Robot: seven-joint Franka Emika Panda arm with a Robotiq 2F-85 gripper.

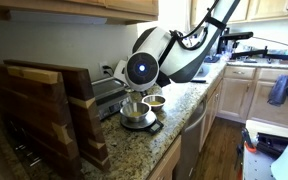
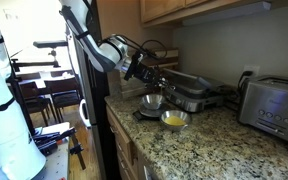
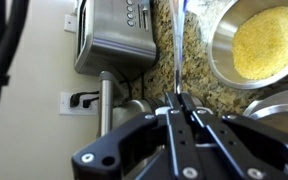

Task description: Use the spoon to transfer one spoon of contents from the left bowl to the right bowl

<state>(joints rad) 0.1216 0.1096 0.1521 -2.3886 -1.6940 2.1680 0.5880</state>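
Observation:
My gripper (image 3: 176, 100) is shut on the thin pale handle of the spoon (image 3: 174, 50), which runs away from the jaws over the granite counter. The spoon's scoop end is at the frame's top edge and not clear. The right bowl (image 3: 220, 50), small and shallow with yellow grains inside, lies just right of the spoon. The left bowl's shiny rim (image 3: 280, 100) shows at lower right. In both exterior views the gripper (image 2: 142, 76) (image 1: 134, 98) hovers above the larger steel left bowl (image 2: 151, 101) (image 1: 136, 117), with the right bowl (image 2: 174, 127) (image 1: 156, 101) beside it.
A steel toaster (image 2: 274, 100) (image 3: 114, 40) stands by the wall. A panini grill (image 2: 189, 92) sits behind the bowls. Wooden cutting boards (image 1: 44, 110) stand on the counter. The counter edge (image 2: 124, 130) runs close to the bowls. Cabinets hang overhead.

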